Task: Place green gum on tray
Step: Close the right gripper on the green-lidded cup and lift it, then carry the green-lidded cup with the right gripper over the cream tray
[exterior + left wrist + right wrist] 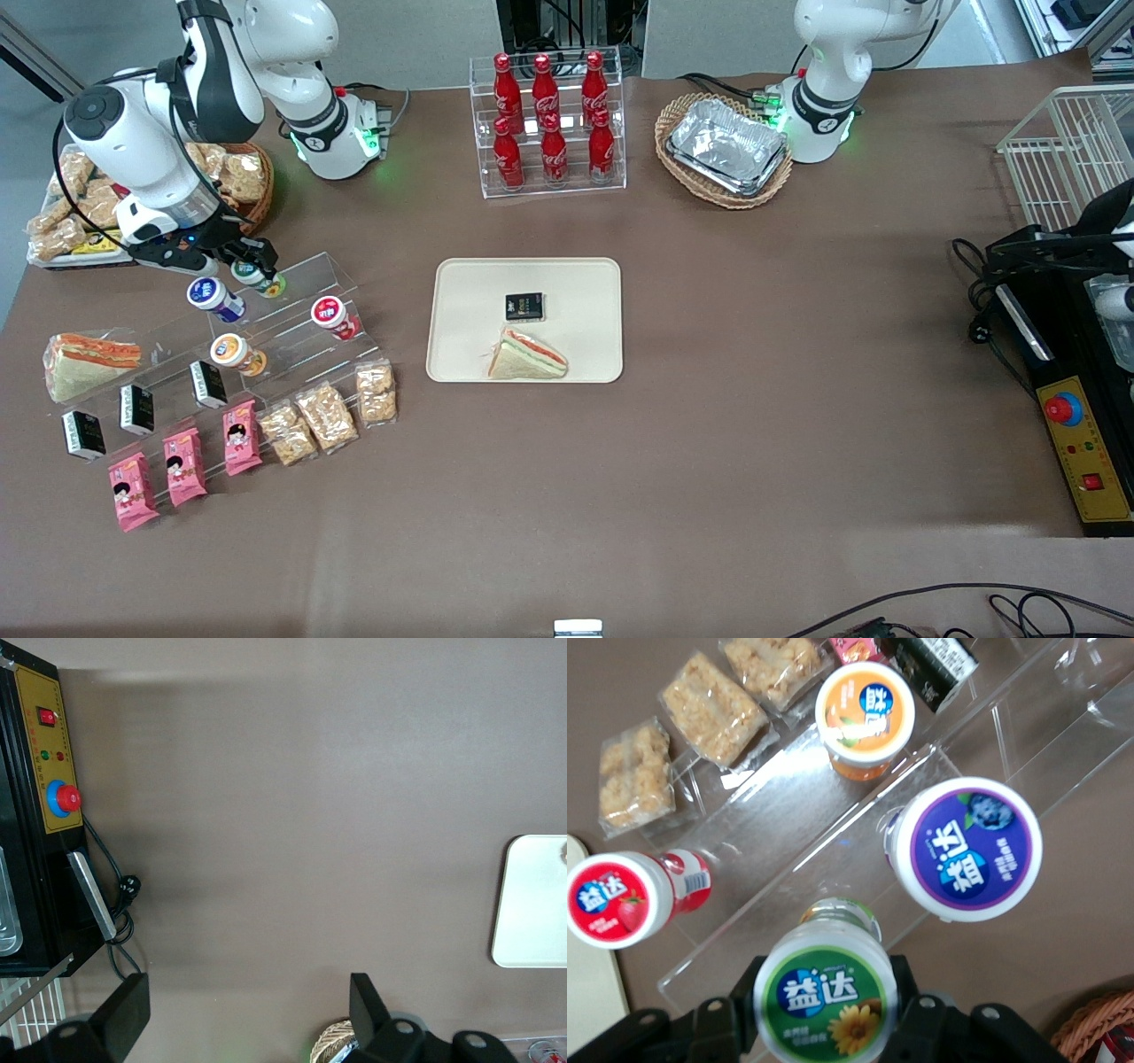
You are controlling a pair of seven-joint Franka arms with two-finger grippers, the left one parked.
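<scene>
Hand (pixel 824 1028) grips green gum (pixel 826 995), tilted, lid toward wrist camera.

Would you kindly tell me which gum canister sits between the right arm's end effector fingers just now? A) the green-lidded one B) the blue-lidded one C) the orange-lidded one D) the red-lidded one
A: the end effector straddles the green gum at the acrylic rack.
</scene>
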